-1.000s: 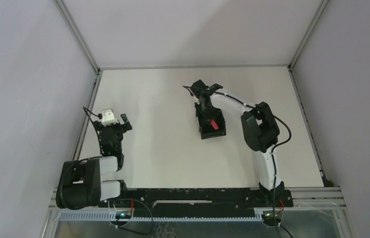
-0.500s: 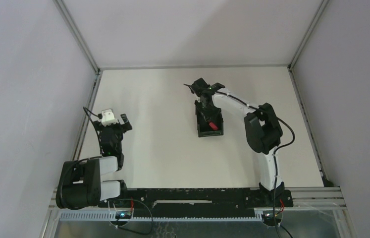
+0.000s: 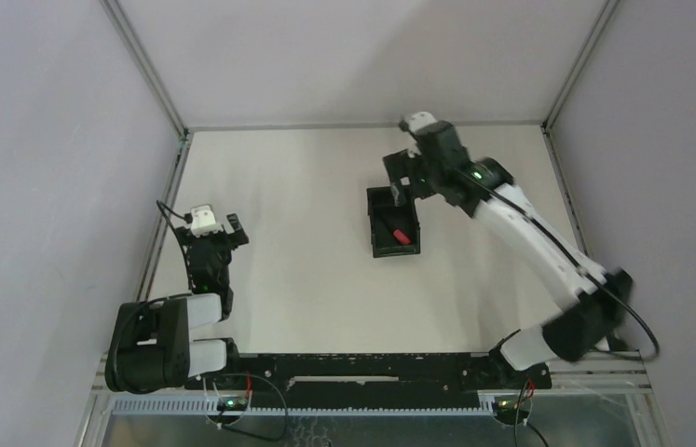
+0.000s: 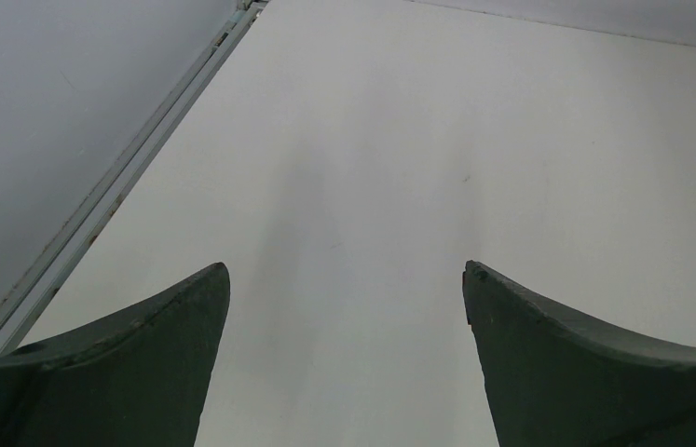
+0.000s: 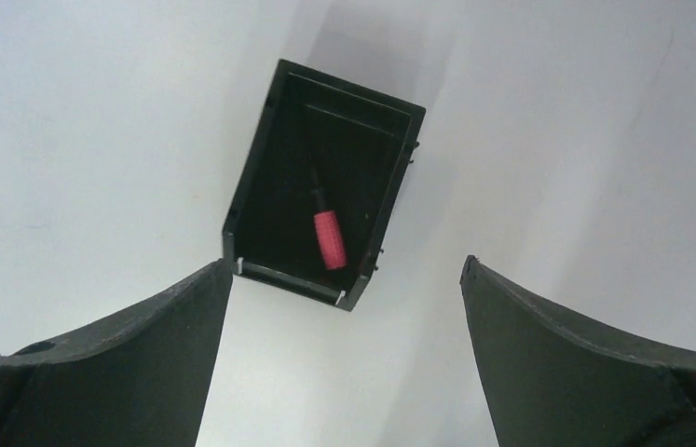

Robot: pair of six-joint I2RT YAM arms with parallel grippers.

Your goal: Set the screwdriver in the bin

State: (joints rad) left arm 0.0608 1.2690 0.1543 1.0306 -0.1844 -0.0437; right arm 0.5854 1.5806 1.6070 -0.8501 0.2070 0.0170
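Observation:
The black bin (image 3: 374,223) stands mid-table, and the screwdriver (image 3: 401,235) with its red handle lies loose inside it. In the right wrist view the screwdriver (image 5: 329,239) rests on the floor of the bin (image 5: 290,280), shaft pointing away from me. My right gripper (image 3: 403,186) hovers above the bin's far end; this gripper (image 5: 347,264) is open and holds nothing. My left gripper (image 3: 210,229) sits at the table's left side. It too (image 4: 345,267) is open, with only bare table between its fingers.
A metal rail (image 3: 165,214) runs along the table's left edge, close to the left gripper, with grey walls behind all sides. The right arm's elbow (image 3: 579,321) hangs over the near right part of the table.
The right gripper opened and lifted up and back out of the bin, leaving the screwdriver inside. The right arm swung its elbow out to the right. The left arm stayed still.

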